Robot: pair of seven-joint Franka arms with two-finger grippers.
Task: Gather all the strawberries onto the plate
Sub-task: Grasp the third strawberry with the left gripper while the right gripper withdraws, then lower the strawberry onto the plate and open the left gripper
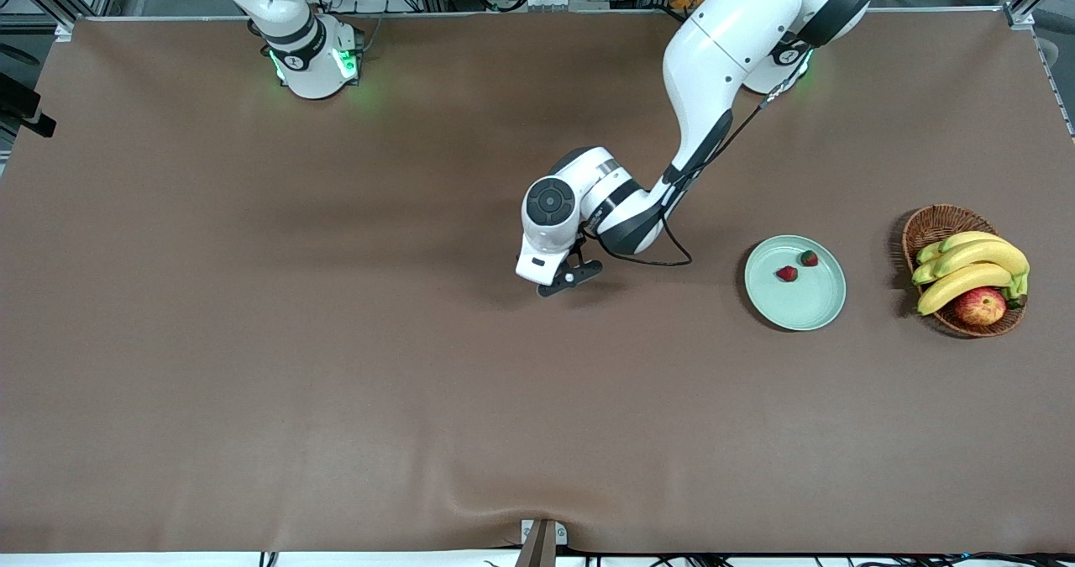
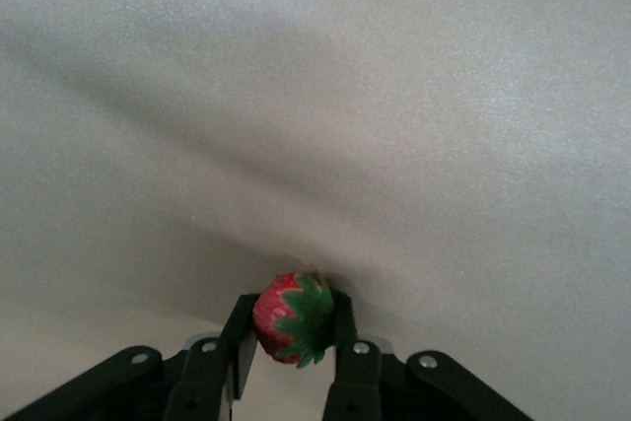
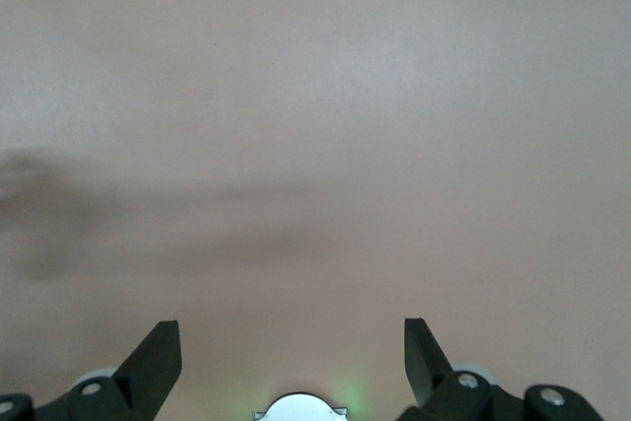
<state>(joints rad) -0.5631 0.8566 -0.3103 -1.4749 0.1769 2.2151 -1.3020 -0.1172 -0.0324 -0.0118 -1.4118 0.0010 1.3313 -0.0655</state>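
I count two strawberries (image 1: 787,274) on the plate (image 1: 819,311), a third strawberry (image 2: 293,318) clamped in my left gripper (image 2: 294,334) over bare table (image 1: 336,340), right gripper (image 3: 293,347) spread wide and holding nothing, waiting by its base.

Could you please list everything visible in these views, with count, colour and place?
strawberries: three, red with green caps; two in the plate, one in the left gripper
plate: one, pale mint green; on the table beside the basket
basket: one, brown wicker; at the left arm's end
bananas: several, yellow; in the basket
apple: one, red-yellow; in the basket
table: one, brown
left gripper: black, shut on a strawberry, mid-table
right gripper: black, open over bare table; arm waits
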